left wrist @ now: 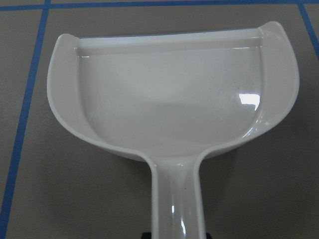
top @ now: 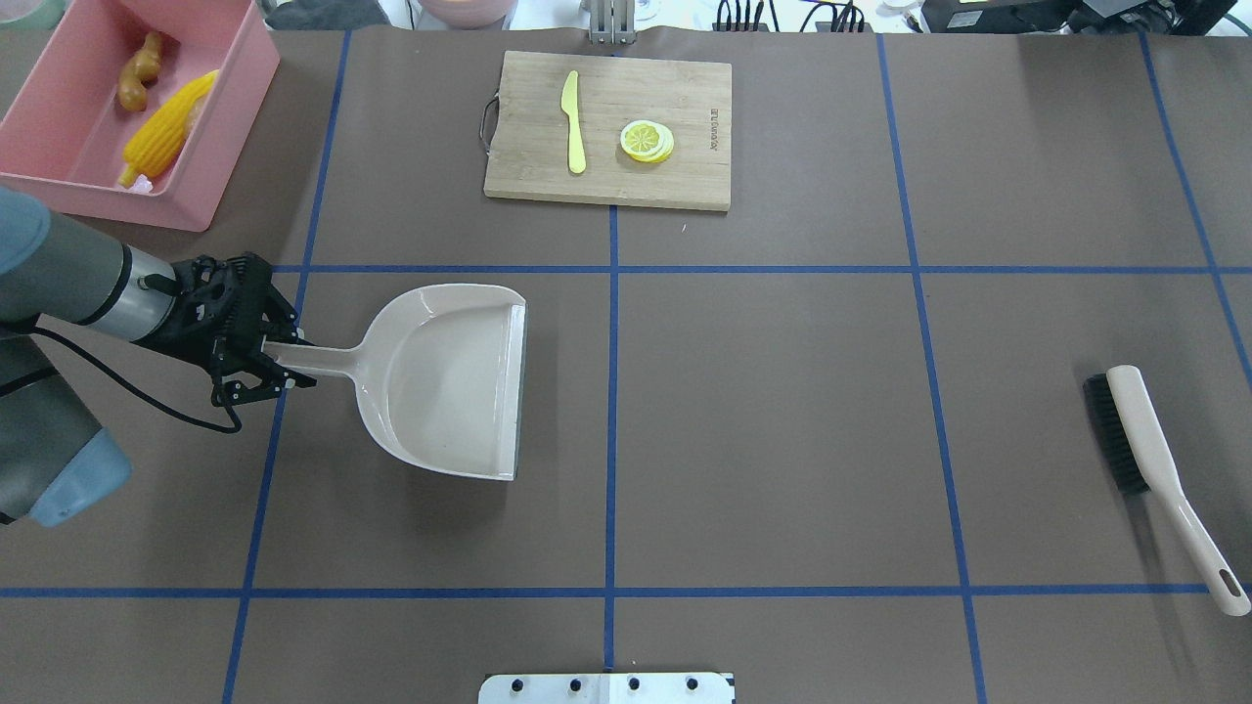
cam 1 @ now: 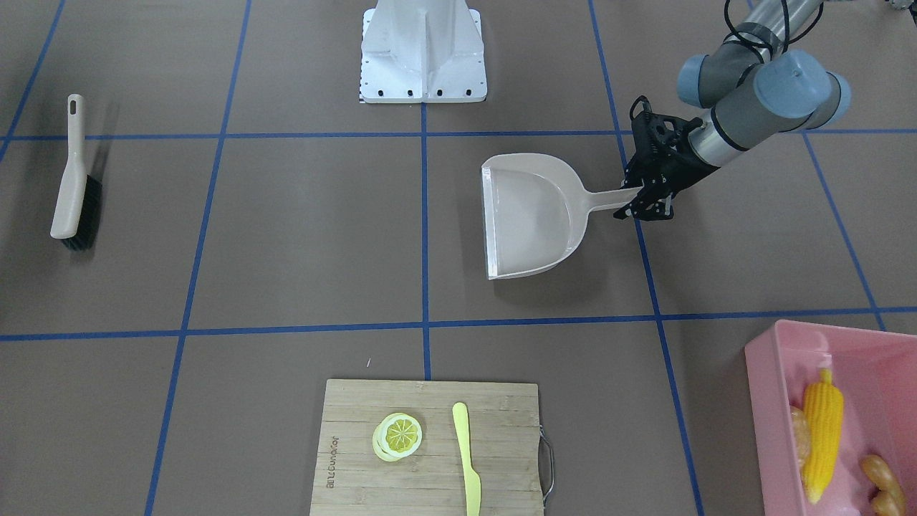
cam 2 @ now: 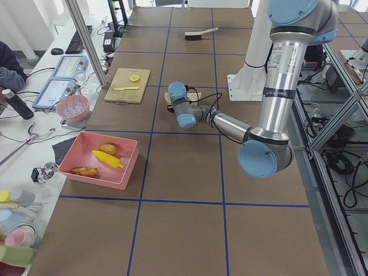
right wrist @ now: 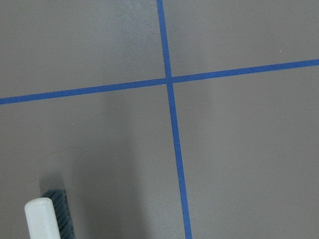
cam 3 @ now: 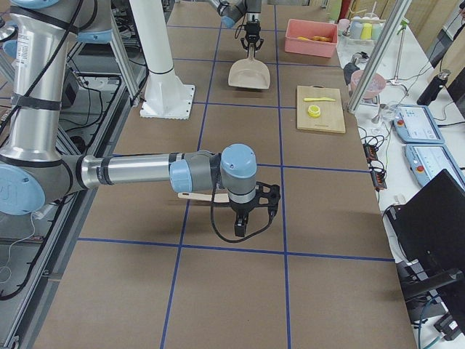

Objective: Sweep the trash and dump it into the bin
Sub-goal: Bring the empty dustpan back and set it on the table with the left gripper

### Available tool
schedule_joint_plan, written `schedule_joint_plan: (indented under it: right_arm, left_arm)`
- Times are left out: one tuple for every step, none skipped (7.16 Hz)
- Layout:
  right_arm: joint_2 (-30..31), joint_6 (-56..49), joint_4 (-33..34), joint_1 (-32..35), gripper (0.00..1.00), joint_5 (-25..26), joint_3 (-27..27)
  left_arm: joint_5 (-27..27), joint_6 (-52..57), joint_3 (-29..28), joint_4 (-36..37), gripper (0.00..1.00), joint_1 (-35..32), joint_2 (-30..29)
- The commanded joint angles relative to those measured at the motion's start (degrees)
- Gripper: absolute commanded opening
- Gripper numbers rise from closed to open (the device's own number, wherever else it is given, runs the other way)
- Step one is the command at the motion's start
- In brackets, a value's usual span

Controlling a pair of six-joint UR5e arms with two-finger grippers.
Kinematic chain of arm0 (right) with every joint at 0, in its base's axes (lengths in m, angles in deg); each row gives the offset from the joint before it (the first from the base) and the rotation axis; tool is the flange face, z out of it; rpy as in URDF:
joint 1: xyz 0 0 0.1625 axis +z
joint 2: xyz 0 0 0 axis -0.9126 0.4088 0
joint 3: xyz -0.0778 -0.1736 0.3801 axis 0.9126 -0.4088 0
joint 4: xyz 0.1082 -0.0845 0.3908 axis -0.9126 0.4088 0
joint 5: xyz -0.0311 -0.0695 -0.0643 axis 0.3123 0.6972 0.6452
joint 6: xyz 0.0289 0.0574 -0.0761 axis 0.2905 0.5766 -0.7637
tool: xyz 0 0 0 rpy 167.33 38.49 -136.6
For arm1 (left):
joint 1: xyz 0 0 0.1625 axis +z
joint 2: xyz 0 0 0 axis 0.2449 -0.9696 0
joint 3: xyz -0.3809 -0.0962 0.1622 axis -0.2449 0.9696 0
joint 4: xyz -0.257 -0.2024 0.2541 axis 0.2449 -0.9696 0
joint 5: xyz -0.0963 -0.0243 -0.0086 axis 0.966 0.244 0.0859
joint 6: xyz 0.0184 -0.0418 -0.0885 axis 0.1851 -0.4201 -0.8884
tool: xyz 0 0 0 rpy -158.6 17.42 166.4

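at the far left corner of the counter (top: 782, 391) the bin (top: 233, 137) holds the corn (top: 166, 132), ginger (top: 140, 70) and potato (cam 2: 108, 149). left end effector (top: 269, 360) is clamped on the handle of the dustpan (top: 440, 381), pan empty, mouth facing counter centre. right end effector (cam 3: 243, 225) hangs near the brush (top: 1144, 440); it's wide open.
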Motion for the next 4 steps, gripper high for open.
schedule_joint_plan:
  right_arm:
    - [-0.30,-0.02,-0.11,-0.04,1.00,0.11,-0.36]
    - [-0.39,-0.11,0.06,-0.13,1.00,0.11,-0.53]
    - [-0.56,-0.11,0.06,-0.13,1.00,-0.07,-0.45]
    - [-0.65,-0.11,0.06,-0.30,1.00,-0.33,-0.45]
  left_arm:
    - [-1.27,0.82,-1.22,-0.09,0.07,0.98,-1.59]
    - [-1.45,0.99,-1.31,-0.26,0.09,1.07,-1.77]
    - [-1.63,3.61,-1.40,0.09,0.10,1.25,-1.68]
    - [-1.63,3.63,-1.40,0.18,0.10,1.33,-1.77]
